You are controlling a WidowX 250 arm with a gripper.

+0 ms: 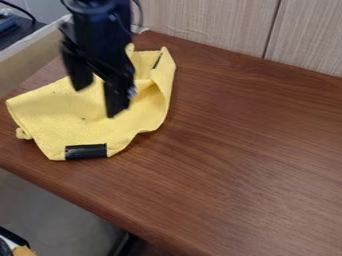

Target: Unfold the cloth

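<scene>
Wood table under the cloth — claw over it, spread wide; a shallow pinch could lose the fold.

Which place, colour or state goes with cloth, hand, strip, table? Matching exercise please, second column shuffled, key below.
Column one:
1. Cloth
2. Hand
3. Strip
4. Table

Column two:
A. Brown, wood-grained
B. Fingers apart, over the yellow fabric
C. Black, at the fabric's near edge
D. Yellow, rumpled

Pairs: 1-D, 2-B, 3-C, 4-A
</scene>
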